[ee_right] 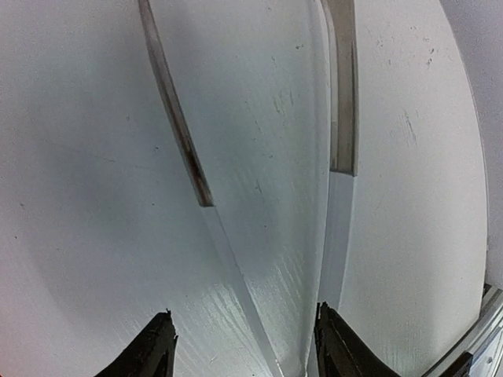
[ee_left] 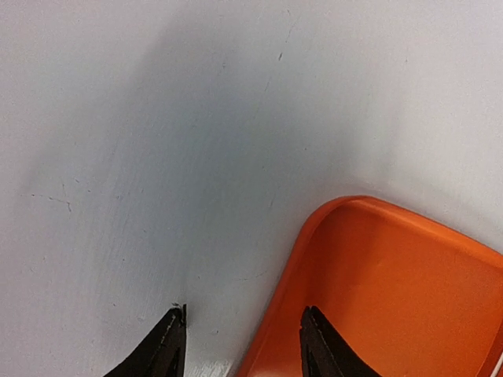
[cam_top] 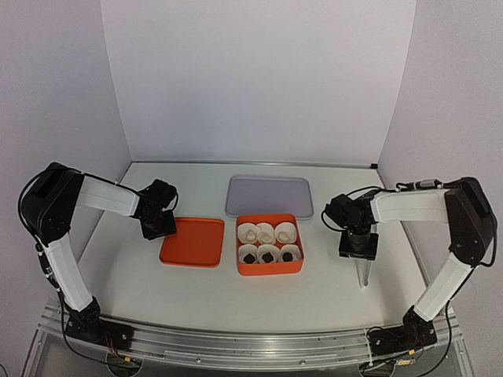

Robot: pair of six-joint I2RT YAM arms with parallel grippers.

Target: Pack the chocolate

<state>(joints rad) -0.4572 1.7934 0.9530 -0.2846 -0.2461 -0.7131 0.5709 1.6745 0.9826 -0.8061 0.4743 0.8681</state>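
Note:
The chocolate sits in an orange box point(cam_top: 240, 265) in white paper cups: three cream-white lumps point(cam_top: 266, 232) in the back row and three dark lumps point(cam_top: 269, 255) in the front row. My left gripper point(cam_top: 157, 225) is open and empty at the left edge of the flat orange lid point(cam_top: 192, 242). In the left wrist view its jaws point(ee_left: 244, 345) straddle the lid's rim point(ee_left: 292, 267). My right gripper point(cam_top: 357, 245) is open over clear plastic tongs point(cam_top: 362, 272) lying on the table. In the right wrist view the tongs point(ee_right: 236, 259) lie between the open jaws point(ee_right: 244, 345).
A pale grey tray point(cam_top: 269, 195) lies behind the orange box. White walls enclose the table at the back and sides. The table's metal front rail point(cam_top: 251, 345) runs between the arm bases.

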